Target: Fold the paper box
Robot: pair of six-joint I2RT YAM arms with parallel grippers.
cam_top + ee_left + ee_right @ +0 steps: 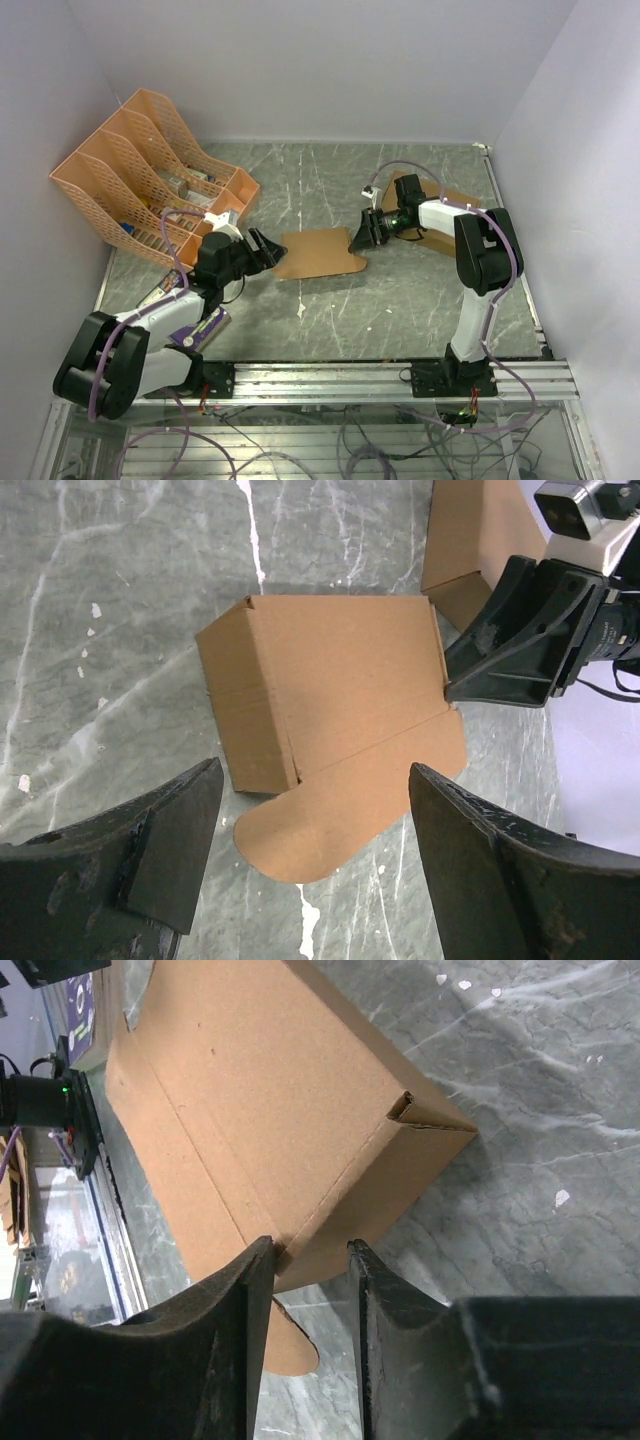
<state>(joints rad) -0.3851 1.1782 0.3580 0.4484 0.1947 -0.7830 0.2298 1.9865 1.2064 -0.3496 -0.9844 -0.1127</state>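
The paper box (318, 253) lies on the table (400, 300) between both grippers. The left gripper (315, 772) gapes wide, just short of it. The right gripper (308, 1250) straddles its edge with fingers narrowly apart; whether they pinch it cannot be told.

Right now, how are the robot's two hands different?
The left gripper is wide open, while the right gripper has its jaws only narrowly apart. The left gripper hangs near the paper box and seems to touch nothing. The right gripper has a corner of the box between its fingers, though I cannot tell if it pinches. Both are black, have two fingers, and face the box from opposite sides.
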